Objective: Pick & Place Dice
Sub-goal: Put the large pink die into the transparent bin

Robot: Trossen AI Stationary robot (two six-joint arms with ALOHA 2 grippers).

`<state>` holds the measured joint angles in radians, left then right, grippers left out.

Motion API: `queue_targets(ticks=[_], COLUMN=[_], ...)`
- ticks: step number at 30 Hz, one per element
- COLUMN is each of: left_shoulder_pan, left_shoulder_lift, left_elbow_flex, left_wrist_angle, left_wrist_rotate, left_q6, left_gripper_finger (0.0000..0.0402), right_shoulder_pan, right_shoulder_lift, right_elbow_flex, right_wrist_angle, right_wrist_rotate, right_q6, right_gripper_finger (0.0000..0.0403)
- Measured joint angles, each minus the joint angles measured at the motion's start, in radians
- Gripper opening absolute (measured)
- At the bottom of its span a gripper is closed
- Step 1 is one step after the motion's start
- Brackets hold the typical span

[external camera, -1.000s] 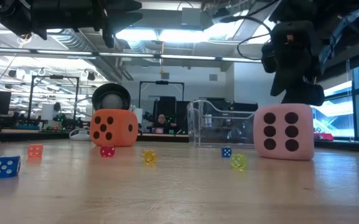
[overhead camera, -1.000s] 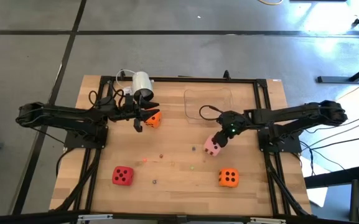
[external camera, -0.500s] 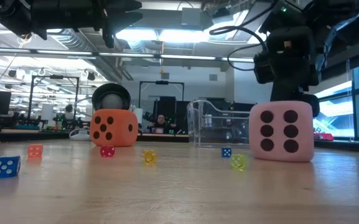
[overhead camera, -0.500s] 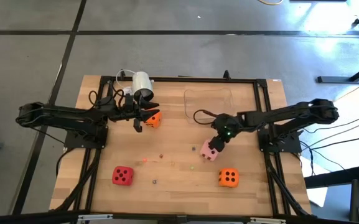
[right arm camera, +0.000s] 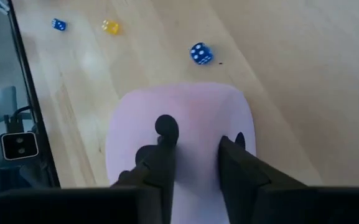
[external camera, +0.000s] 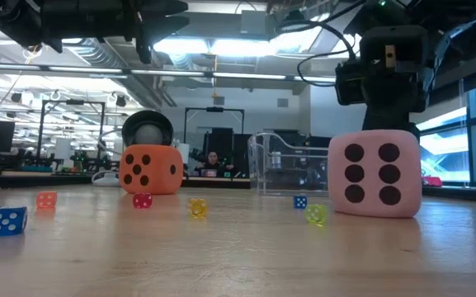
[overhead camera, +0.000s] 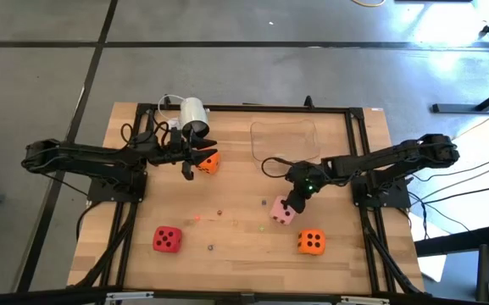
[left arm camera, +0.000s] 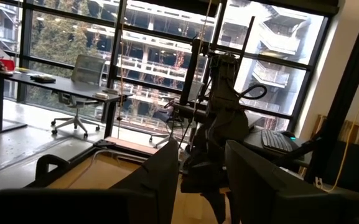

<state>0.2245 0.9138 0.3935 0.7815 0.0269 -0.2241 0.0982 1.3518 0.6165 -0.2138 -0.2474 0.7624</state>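
Pink die (overhead camera: 283,213) shifted, right pincer (overhead camera: 293,203) above.

Both arms are matte black, built of slim tubular links joined by chunkier rounded housings, each rising from a dark boxy base. Loose black cables loop beside the left black arm (overhead camera: 83,157) and arch over the wrist of the right black arm (overhead camera: 388,159), where a small green light glows. The right pincer (right arm camera: 195,158) ends in two flat dark fingers (right arm camera: 160,163) with squared edges; the left pincer (left arm camera: 198,180) shows the same broad black blades.
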Motion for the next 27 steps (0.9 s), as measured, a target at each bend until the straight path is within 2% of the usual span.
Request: queue_targets(ticks=[8, 15, 21, 27], left_shoulder_pan=[0.0, 0.0, 0.0, 0.0], left_shoulder_lift=[0.0, 0.0, 0.0, 0.0], left_elbow_flex=[0.0, 0.0, 0.0, 0.0], left_wrist_angle=[0.0, 0.0, 0.0, 0.0], left_wrist_rotate=[0.0, 0.0, 0.0, 0.0], left_q6=[0.0, 0.0, 0.0, 0.0], left_gripper_finger=[0.0127, 0.0127, 0.0127, 0.0127], right_shoulder_pan=[0.025, 0.034, 0.034, 0.031], right_shoulder_lift=[-0.036, -0.174, -0.29, -0.338], right_elbow_flex=[-0.006, 0.016, 0.078, 0.109], right_wrist_angle=[0.028, 0.048, 0.05, 0.05], right_wrist_rotate=[0.005, 0.072, 0.22, 0.444], right_q6=[0.054, 0.068, -0.054, -0.229], right_gripper_finger=[0.0074, 0.0067, 0.0049, 0.004])
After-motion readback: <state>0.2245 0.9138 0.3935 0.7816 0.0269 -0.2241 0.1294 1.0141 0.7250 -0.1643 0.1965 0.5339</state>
